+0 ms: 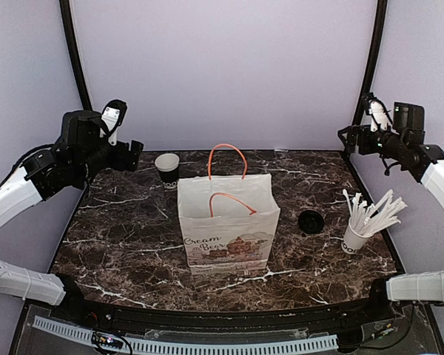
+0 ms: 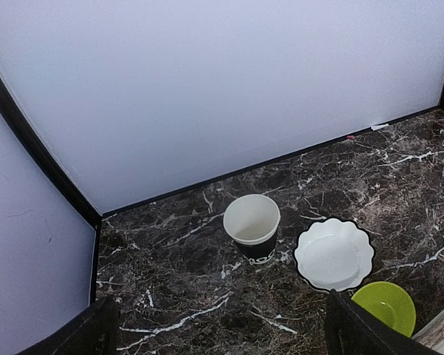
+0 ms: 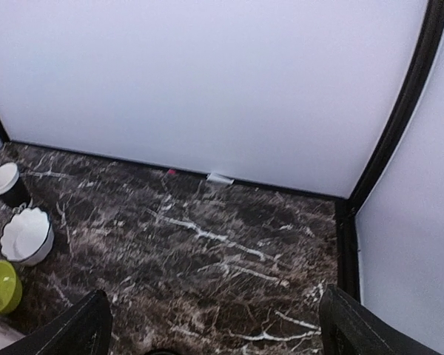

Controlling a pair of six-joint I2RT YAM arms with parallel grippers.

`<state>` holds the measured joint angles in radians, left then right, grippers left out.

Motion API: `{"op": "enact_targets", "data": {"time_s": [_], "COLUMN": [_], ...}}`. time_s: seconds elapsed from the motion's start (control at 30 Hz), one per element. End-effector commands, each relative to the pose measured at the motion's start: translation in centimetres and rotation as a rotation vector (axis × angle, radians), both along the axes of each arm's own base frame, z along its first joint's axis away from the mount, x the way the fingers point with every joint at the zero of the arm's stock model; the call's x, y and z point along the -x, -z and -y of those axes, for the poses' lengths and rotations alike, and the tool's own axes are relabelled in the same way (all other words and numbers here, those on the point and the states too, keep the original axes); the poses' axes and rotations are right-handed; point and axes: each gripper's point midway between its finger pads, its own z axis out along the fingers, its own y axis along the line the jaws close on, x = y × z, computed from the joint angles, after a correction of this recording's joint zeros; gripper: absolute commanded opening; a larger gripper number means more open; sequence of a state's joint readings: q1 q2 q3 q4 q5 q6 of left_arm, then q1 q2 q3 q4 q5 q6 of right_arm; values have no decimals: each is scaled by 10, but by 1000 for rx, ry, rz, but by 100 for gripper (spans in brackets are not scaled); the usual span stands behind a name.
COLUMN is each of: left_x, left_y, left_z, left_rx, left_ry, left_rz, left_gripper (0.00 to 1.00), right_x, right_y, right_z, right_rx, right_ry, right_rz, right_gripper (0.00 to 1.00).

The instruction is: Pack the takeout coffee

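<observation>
Plainly, a black lid lies flat on the desk (image 1: 133, 244). It is at 3 o'clock from the upright white paper bag (image 1: 228, 222), near it but apart. A white cup of white sticks (image 1: 355, 238) stands at 4 o'clock from the lid. A lidless black cup (image 1: 166, 170) sits at 10 o'clock from the bag. The left pincer (image 2: 220, 299) hangs above the far left corner, fingers spread wide on nothing. The right pincer (image 3: 214, 294), at the far right, gapes empty too.
</observation>
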<state>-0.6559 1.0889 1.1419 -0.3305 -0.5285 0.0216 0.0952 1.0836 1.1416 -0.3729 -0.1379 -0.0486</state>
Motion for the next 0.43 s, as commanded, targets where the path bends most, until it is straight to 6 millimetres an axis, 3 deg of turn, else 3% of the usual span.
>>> {"op": "enact_targets", "data": {"time_s": [0.0, 0.4], "left_x": [4, 10], "left_y": [-8, -8], "left_z": [1, -8], "left_rx": [61, 42], "left_ry": [23, 12], "left_rz": [35, 66], "left_gripper": [99, 99], "right_x": [3, 16], "right_y": [-44, -69], "right_z": [24, 23], "right_rx": [-30, -52], "right_ry": [126, 68], "right_rz": [155, 176], "right_gripper": [99, 98]}}
